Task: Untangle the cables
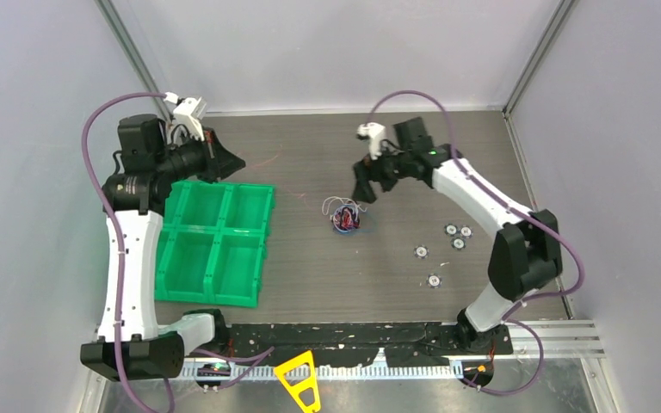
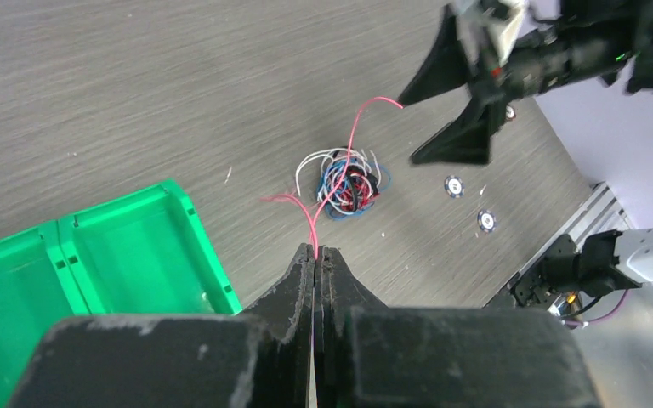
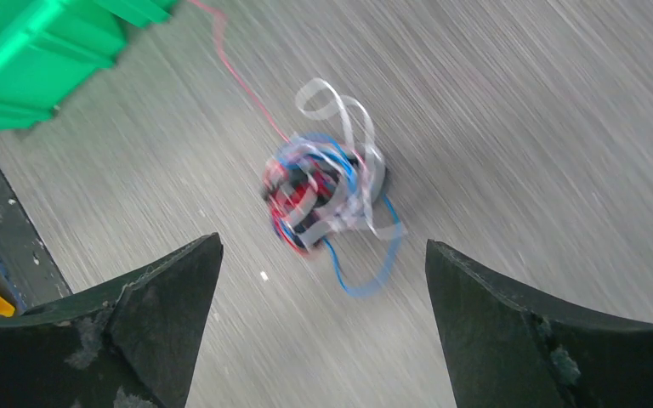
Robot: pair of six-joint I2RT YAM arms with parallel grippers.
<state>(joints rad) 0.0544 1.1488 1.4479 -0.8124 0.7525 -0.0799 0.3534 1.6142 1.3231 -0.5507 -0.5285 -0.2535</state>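
The cables form a small ball (image 1: 344, 215) of white, blue, red and black wire lying mid-table. One thin red wire (image 2: 332, 187) is loose from the ball (image 2: 344, 181), in my left gripper (image 2: 315, 249), which is shut on it. That gripper (image 1: 239, 162) is held at the back left, beyond the green bins. My right gripper (image 3: 323, 246) hangs open just above the blurred ball (image 3: 323, 195), with nothing between its fingers. It (image 1: 366, 196) is just behind the ball in the top view and also shows in the left wrist view (image 2: 406, 131).
A green tray of four bins (image 1: 215, 245) stands left of the ball. Several small round white-and-black discs (image 1: 458, 243) lie to the right of the ball. A yellow triangular frame (image 1: 301, 379) sits on the black rail at the near edge.
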